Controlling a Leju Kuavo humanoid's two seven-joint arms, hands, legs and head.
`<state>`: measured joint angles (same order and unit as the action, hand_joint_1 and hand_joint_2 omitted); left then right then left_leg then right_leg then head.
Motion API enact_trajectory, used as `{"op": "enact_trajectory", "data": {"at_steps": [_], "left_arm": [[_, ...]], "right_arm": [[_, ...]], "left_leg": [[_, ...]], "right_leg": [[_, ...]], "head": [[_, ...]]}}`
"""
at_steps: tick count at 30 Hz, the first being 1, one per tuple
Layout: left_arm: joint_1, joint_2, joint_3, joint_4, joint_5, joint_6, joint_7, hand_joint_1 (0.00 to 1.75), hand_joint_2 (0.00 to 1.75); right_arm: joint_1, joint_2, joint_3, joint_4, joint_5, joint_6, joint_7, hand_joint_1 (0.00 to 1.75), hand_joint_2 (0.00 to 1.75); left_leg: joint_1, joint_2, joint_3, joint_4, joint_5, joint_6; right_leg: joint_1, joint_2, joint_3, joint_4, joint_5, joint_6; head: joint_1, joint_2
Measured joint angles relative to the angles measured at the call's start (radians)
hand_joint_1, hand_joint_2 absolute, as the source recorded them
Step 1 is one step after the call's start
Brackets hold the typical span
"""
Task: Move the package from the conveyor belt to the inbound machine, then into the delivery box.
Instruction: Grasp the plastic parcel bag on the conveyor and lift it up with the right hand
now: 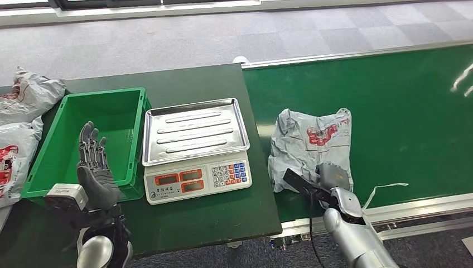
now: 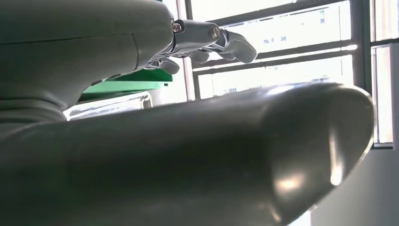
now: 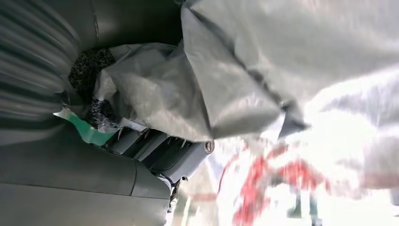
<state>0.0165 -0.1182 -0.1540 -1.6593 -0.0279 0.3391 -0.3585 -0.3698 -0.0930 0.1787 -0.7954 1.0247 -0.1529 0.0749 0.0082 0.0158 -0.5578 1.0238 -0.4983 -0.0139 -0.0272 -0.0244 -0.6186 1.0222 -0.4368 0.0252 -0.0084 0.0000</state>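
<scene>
The package (image 1: 309, 139), a crumpled grey plastic bag with red print, lies on the green conveyor belt (image 1: 413, 111). My right hand (image 1: 330, 181) is at the bag's near edge. In the right wrist view the package (image 3: 244, 70) is bunched into my right hand (image 3: 117, 160), whose fingers (image 3: 162, 153) curl under a fold and grip it. My left hand (image 1: 95, 162) is raised over the near rim of the green delivery box (image 1: 120, 97), fingers spread and holding nothing. The inbound machine, a scale (image 1: 195, 151) with a steel tray, stands between box and belt.
Two more grey packages (image 1: 22, 95) lie left of the green box. The scale and box stand on a dark green table (image 1: 223, 218). A loose white strip (image 1: 385, 190) lies on the belt near its front rail.
</scene>
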Motion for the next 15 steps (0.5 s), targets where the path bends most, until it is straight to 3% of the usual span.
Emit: {"op": "enact_trajectory", "data": {"at_steps": [5, 11, 15], "left_arm": [[0.011, -0.008, 0.009, -0.014, -0.004, 0.000, -0.001, 0.00, 0.00], [0.027, -0.021, 0.015, -0.029, -0.009, -0.003, -0.010, 0.00, 0.00], [0.043, -0.026, 0.016, -0.037, -0.004, -0.003, -0.027, 0.00, 0.00]], "right_arm": [[0.019, -0.005, -0.033, -0.168, 0.072, 0.011, 0.043, 1.75, 1.75], [0.025, -0.017, -0.052, -0.329, 0.274, -0.146, 0.074, 1.75, 1.75], [0.011, -0.016, -0.058, -0.457, 0.371, -0.188, 0.052, 1.75, 1.75]], "left_leg": [[0.000, 0.000, 0.000, 0.000, 0.000, 0.000], [0.000, 0.000, -0.001, 0.000, 0.000, 0.000], [0.000, 0.000, -0.002, 0.000, 0.000, 0.000]], "right_leg": [[0.000, 0.000, -0.001, 0.000, 0.000, 0.000], [0.000, 0.000, -0.001, 0.000, 0.000, 0.000], [0.000, 0.000, -0.001, 0.000, 0.000, 0.000]], "head": [[0.000, 0.000], [0.000, 0.000], [0.000, 0.000]]}}
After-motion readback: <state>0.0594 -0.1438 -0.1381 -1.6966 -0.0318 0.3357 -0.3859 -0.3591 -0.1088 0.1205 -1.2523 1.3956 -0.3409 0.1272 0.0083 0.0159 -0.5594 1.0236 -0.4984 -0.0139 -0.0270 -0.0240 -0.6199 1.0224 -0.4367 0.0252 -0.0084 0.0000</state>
